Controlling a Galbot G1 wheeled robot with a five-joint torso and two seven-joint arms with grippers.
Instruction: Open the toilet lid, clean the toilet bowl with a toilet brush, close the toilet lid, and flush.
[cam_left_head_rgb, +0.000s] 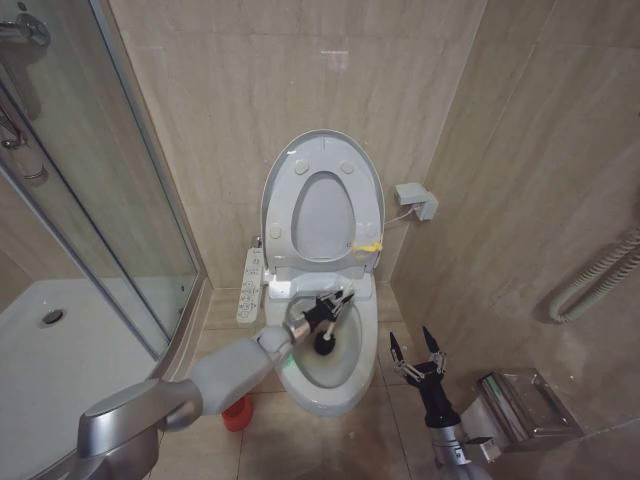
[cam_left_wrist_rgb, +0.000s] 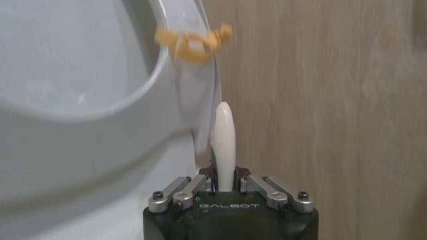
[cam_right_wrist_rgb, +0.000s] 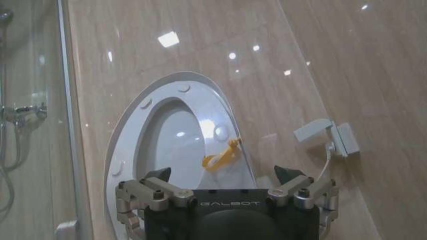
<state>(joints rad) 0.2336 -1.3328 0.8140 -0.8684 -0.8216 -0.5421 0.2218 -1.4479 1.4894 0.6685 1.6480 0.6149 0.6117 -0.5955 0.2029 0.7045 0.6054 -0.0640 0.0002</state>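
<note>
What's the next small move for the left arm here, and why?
Probably a short scrub stroke along the wall of the stained white ceramic toilet bowl: the left hand grips the thin white-handled, dark-bristled toilet brush, head already inside, glossy white toilet lid raised.

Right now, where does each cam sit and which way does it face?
Head view: on the robot's head, looking forward and down at the raised toilet lid and toilet bowl; both arms show, left gripper holding the toilet brush in the bowl, right gripper open beside the bowl.
Left wrist view: on the left wrist, facing along the brush handle toward lid and wall; its own fingers show.
Right wrist view: on the right wrist, facing lid and wall; its own fingers show.
Shared by all three views: the yellow tag on the lid's edge.
</note>
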